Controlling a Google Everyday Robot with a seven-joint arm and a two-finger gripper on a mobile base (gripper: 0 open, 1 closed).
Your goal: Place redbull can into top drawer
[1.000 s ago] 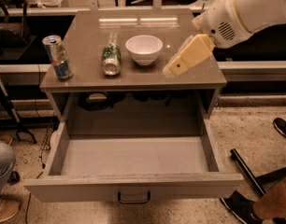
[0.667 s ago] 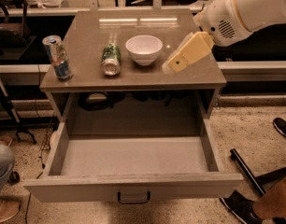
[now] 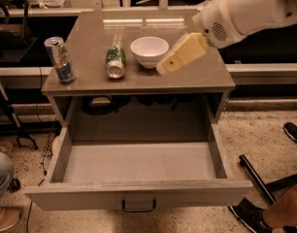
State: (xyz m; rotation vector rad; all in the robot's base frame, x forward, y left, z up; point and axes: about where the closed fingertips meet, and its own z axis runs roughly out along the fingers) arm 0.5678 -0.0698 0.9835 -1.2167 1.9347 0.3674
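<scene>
The redbull can point(image 3: 59, 59) stands upright at the front left corner of the cabinet top. The top drawer point(image 3: 139, 194) is pulled fully open below, its inside bare, with a dark pull handle point(image 3: 138, 207) at the centre of its front panel. My gripper point(image 3: 164, 67) hangs over the right part of the cabinet top, just right of the white bowl, far to the right of the redbull can. It holds nothing that I can see.
A green patterned can point(image 3: 115, 61) lies on its side at the middle of the cabinet top point(image 3: 197, 79). A white bowl point(image 3: 149, 50) stands beside it. A person's foot point(image 3: 250, 215) and dark bars are on the floor at right; a shoe point(image 3: 4, 217) at left.
My gripper has moved a little to the left, closer to the white bowl. The cans, bowl and drawer have not moved.
</scene>
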